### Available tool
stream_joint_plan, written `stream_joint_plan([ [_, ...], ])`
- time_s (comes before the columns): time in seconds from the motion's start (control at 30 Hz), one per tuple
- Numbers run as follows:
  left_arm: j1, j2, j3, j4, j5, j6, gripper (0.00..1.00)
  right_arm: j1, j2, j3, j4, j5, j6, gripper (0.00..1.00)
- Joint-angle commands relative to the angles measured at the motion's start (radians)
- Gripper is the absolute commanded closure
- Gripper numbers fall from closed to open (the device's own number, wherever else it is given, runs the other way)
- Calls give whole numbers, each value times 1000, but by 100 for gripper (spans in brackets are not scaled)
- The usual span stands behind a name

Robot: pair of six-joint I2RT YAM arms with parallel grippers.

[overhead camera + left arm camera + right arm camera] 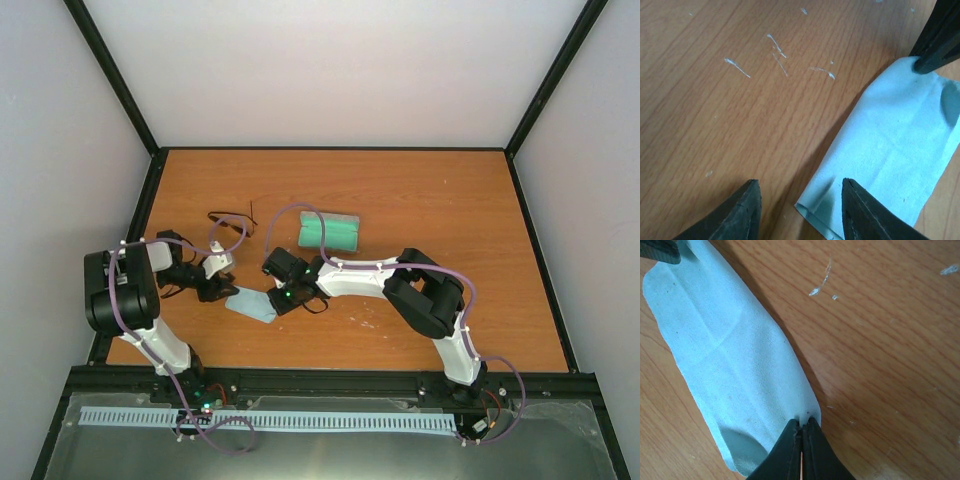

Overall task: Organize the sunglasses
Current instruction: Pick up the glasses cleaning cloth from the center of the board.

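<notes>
Right gripper [801, 440] clamps tight on one end of the cloth [730, 365], probably steadying it for a fold — the left gripper [800, 183] stands spread astride the opposite corner, holding nothing. The sunglasses [230, 218] lie just beyond the left gripper, untouched, near the case [329, 232]

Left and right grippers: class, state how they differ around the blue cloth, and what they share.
The left gripper is open; the right gripper is shut on the cloth. The left gripper straddles the cloth's edge, one finger over bare table; the right gripper pinches an end between both. Both have dark fingers, at opposite ends of the cloth.
</notes>
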State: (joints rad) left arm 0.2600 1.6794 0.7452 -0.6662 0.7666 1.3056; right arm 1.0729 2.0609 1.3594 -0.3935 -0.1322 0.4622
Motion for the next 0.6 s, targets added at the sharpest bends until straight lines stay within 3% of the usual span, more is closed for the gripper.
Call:
stream_joint_plan([
  [0.0,2,46,-7,22,-22,36,57,9,56,-34,-51,13,4,96],
  [0.3,-22,56,-15,12,-44,41,81,8,49,-41,-47,18,10,96],
  [0.43,-23,56,2,-18,-34,44,97,5,42,-45,-41,31,15,97],
  [0.57,-25,41,20,-41,-5,35,99,-1,14,-66,-25,61,27,97],
])
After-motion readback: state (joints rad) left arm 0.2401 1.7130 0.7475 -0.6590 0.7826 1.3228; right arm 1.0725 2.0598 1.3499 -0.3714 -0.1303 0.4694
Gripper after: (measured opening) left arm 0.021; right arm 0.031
